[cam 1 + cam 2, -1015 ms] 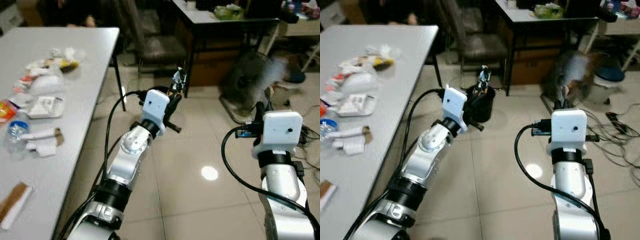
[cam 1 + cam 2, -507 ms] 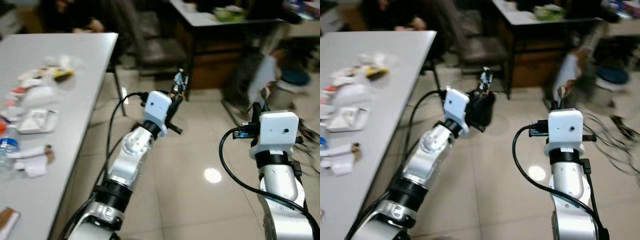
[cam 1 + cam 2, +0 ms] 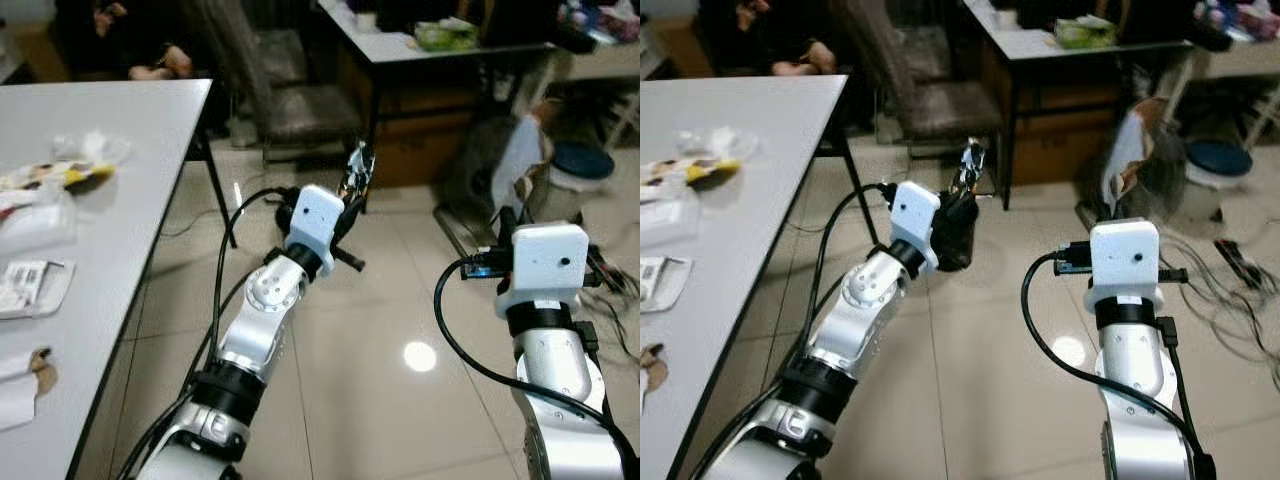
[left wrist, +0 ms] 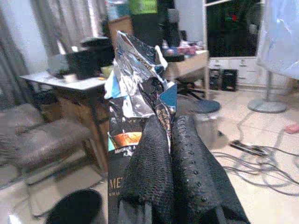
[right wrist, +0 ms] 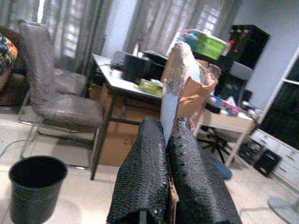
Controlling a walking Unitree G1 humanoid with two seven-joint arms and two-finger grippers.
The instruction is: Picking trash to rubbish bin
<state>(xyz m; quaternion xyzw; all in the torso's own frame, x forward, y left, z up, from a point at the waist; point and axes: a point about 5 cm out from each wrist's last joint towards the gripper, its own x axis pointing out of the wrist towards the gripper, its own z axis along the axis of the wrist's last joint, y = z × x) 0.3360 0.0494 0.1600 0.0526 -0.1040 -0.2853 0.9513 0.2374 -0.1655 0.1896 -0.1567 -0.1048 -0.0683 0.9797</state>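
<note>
My left gripper (image 4: 170,122) is shut on a crumpled foil snack wrapper (image 4: 135,88), held up at mid-height above the tiled floor. Just beyond that wrist stands a black rubbish bin (image 3: 956,235), partly hidden by the arm; the open bin (image 5: 35,185) stands on the floor by a desk leg. My right gripper (image 5: 167,125) is shut on a torn brown and white piece of cardboard (image 5: 187,77), which sticks up above the white wrist housing (image 3: 540,262). More wrappers (image 3: 60,175) lie on the white table (image 3: 130,210) at my left.
A grey chair (image 3: 300,100) and a dark desk (image 3: 440,45) stand behind the bin. A blue-lidded pail (image 3: 585,165) and loose cables (image 3: 1240,265) lie at the right. A person (image 3: 150,55) sits at the table's far end.
The camera has shifted and the table with its trash has slid to the left of the picture. Both grippers still hold their pieces in the same pose.
</note>
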